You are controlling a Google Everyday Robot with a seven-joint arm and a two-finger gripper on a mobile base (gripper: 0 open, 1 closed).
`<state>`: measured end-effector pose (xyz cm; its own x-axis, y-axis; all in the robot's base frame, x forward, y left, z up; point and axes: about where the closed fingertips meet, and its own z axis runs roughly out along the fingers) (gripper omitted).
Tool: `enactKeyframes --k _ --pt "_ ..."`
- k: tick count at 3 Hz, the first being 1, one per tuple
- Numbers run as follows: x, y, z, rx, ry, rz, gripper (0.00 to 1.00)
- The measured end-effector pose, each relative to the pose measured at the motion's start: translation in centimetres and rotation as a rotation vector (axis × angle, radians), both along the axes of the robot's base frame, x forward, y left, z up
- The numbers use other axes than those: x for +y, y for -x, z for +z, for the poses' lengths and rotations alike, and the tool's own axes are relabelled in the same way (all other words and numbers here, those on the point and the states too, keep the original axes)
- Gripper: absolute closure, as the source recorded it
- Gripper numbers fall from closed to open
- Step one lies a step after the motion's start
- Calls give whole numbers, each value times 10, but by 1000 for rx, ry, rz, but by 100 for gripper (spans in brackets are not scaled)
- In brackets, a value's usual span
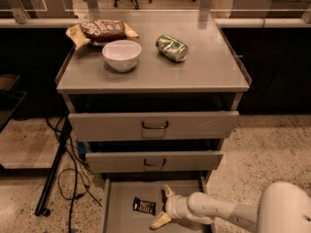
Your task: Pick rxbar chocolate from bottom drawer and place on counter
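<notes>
The rxbar chocolate (144, 206), a small flat black wrapper with white lettering, lies on the floor of the open bottom drawer (116, 198), left of centre. My gripper (164, 207) reaches into the drawer from the lower right, just right of the bar. Its two pale fingers are spread apart, one (168, 191) above and one (159, 221) below, with nothing between them. The counter (204, 67) is the grey cabinet top above.
On the counter stand a white bowl (122, 55), a brown chip bag (101, 30) behind it and a green can (172, 48) on its side. The two upper drawers (154, 125) are slightly open. Cables and a black stand (53, 178) are on the floor at left.
</notes>
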<state>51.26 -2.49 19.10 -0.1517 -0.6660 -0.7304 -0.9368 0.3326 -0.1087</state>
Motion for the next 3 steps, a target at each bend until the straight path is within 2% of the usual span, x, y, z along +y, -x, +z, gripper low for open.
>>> enactKeyframes --k 1,2,3 --pt "6 -10 -22 22 -11 -14 0" --pt "21 -2 -49 63 -15 -23 0" --pt "52 11 -77 103 -15 -15 0"
